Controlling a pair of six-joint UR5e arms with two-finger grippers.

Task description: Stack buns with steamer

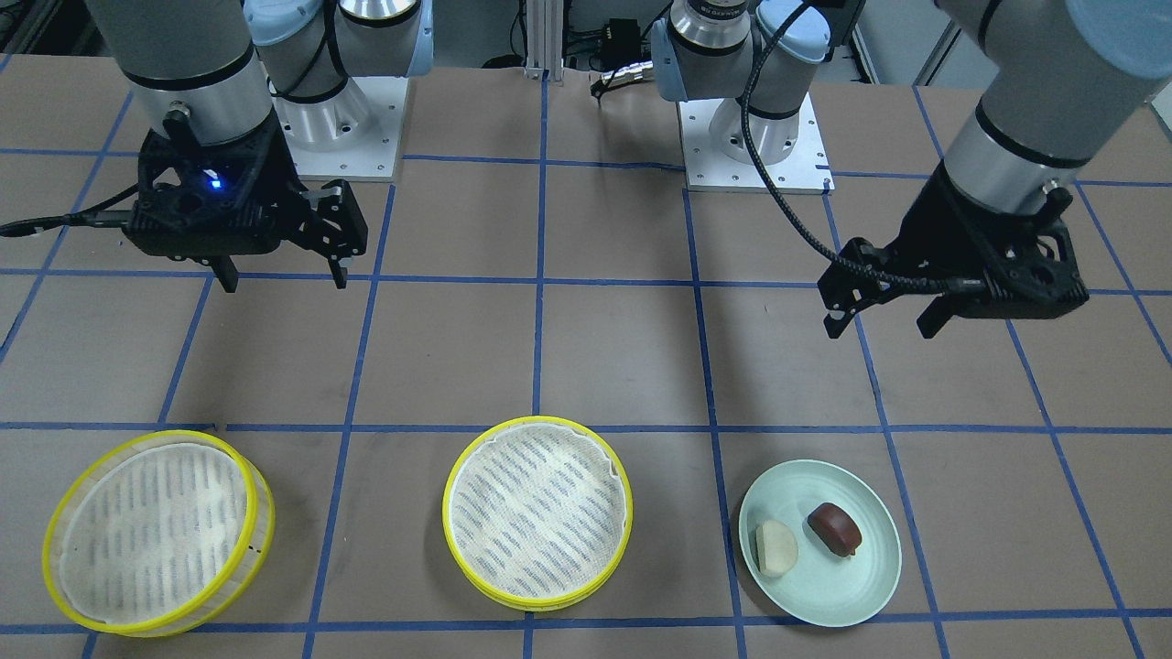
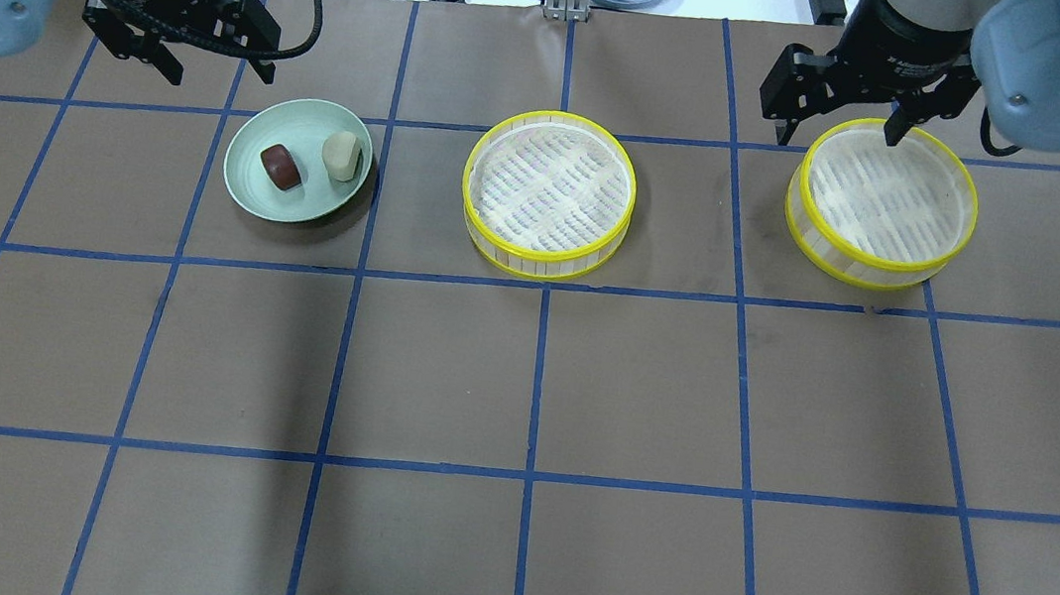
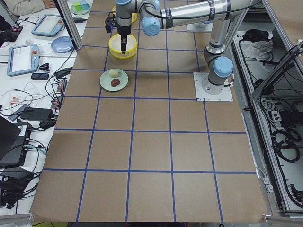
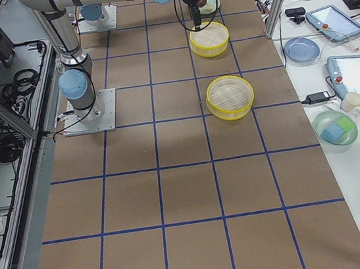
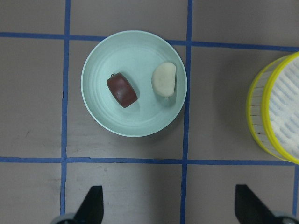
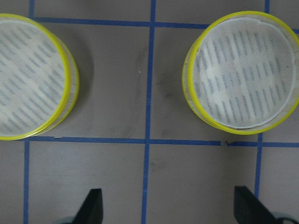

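The cream-white bun (image 1: 776, 547) and the dark reddish-brown bun (image 1: 834, 528) lie side by side on a pale green plate (image 1: 819, 595). One yellow-rimmed steamer tray (image 1: 537, 513) sits at the table's middle and the other (image 1: 156, 531) on the robot's right side; both are empty. My left gripper (image 1: 881, 325) hangs open and empty above the table, on the robot's side of the plate. In the left wrist view the buns (image 5: 122, 90) (image 5: 164, 80) lie ahead of the open fingertips (image 5: 91, 205). My right gripper (image 1: 284, 279) is open and empty, on the robot's side of the right tray (image 2: 885, 203).
The table is brown with a blue tape grid. The two arm bases (image 1: 339, 137) (image 1: 751, 146) stand at the robot's edge. Beyond the far edge a side bench holds tablets (image 4: 357, 78), cables and bowls.
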